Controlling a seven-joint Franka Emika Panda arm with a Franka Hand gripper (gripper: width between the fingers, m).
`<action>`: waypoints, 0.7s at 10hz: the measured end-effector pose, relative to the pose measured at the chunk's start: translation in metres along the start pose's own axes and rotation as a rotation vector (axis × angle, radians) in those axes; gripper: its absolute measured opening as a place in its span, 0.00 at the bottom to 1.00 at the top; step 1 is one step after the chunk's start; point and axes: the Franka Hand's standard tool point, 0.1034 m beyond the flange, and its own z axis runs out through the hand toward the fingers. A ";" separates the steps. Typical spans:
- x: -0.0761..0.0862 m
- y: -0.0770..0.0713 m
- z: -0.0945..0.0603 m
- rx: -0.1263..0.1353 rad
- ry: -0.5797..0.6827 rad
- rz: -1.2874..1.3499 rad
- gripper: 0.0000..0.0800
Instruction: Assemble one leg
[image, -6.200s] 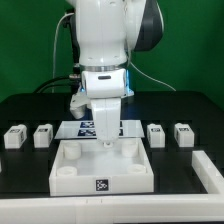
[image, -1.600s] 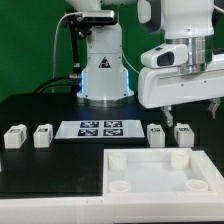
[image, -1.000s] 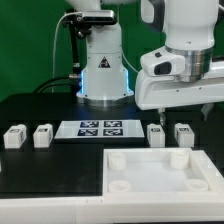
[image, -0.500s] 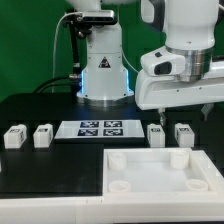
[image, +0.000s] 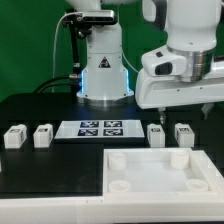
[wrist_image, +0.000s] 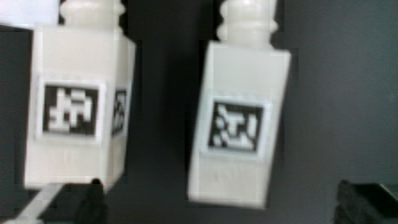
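Observation:
Four small white legs lie on the black table in the exterior view: two at its left (image: 14, 137) (image: 43, 134) and two at its right (image: 156, 134) (image: 184, 133). My gripper (image: 186, 110) hangs open and empty above the right pair, clear of them. The wrist view looks down on that pair: one leg (wrist_image: 80, 100) and the other leg (wrist_image: 244, 110), each with a black-and-white tag on its upper face. My gripper (wrist_image: 222, 205) shows only its dark fingertips (wrist_image: 71, 200) at the picture's corners, spread wide, with the second leg nearer the middle of the gap.
The large white square tabletop (image: 150, 152) with round corner sockets lies at the front, towards the exterior view's right. The marker board (image: 97, 128) lies flat in the middle, in front of the arm's base (image: 100, 85).
Since 6.2 s ago the tabletop has been shifted to the front right, and my gripper has moved off it to above the right pair of legs. Over the last second nothing has visibly moved.

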 end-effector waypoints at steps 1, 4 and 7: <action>0.001 0.000 -0.002 -0.001 -0.021 0.001 0.81; 0.004 0.000 -0.002 -0.019 -0.369 0.022 0.81; -0.001 -0.001 0.010 -0.032 -0.675 0.033 0.81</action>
